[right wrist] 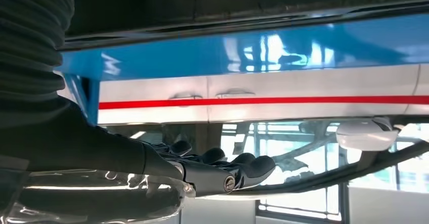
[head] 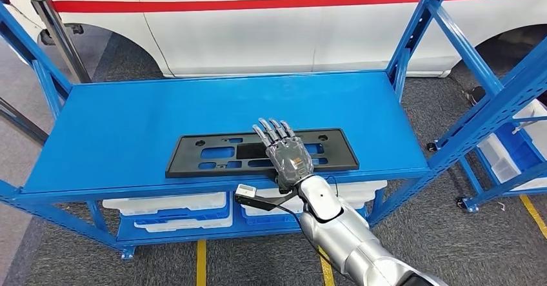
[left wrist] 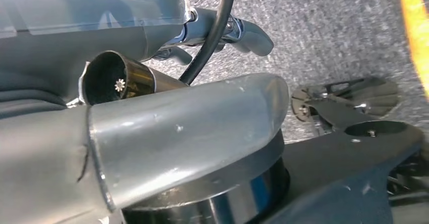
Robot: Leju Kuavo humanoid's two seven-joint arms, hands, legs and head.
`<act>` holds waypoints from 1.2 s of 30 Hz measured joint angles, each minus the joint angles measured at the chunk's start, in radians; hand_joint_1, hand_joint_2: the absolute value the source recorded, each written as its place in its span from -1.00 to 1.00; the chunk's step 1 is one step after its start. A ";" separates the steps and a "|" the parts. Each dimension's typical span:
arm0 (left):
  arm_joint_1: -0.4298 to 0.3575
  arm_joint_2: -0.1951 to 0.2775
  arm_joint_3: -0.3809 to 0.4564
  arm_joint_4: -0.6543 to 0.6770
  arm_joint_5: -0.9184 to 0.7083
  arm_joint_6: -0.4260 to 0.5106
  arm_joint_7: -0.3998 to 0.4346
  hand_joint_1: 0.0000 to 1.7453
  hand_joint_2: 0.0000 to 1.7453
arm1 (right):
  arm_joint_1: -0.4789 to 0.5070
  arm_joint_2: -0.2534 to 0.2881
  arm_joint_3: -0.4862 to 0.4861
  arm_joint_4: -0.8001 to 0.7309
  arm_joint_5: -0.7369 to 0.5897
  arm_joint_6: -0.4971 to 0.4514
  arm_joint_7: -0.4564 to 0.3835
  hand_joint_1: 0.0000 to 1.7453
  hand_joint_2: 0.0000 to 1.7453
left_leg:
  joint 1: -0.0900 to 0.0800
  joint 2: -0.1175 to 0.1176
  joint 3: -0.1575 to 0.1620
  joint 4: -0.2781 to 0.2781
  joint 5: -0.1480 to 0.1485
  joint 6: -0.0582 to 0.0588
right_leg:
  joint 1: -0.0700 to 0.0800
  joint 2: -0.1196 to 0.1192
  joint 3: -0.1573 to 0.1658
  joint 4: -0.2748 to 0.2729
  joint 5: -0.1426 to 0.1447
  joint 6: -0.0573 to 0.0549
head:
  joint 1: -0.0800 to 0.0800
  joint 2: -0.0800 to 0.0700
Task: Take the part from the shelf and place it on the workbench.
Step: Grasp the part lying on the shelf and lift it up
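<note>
Behind the blue shelf (head: 129, 115) sat a white van with a red stripe (head: 271, 15), grey carpet underneath. Black part (head: 213, 153) lay flat near the shelf's front edge, and the right hand (head: 287, 149) hovered over its right half, palm down, fingers stretched out straight, gripping nothing. Couldn't see the left hand.

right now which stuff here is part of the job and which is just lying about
Job:
- black part, flat on the blue shelf
- right hand, stretched out over the part's right half

Lying about:
- white bins on the lower level
- white van behind the shelf
- second blue rack to the right
</note>
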 joint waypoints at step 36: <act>-0.007 0.002 0.000 0.001 0.037 0.005 -0.026 -1.00 -1.00 | 0.041 0.001 0.004 -0.053 -0.053 0.032 -0.061 1.00 1.00 | -0.021 -0.001 -0.083 0.016 0.060 -0.008 | 0.022 0.004 0.149 -0.159 -0.040 -0.039 | 0.000 0.000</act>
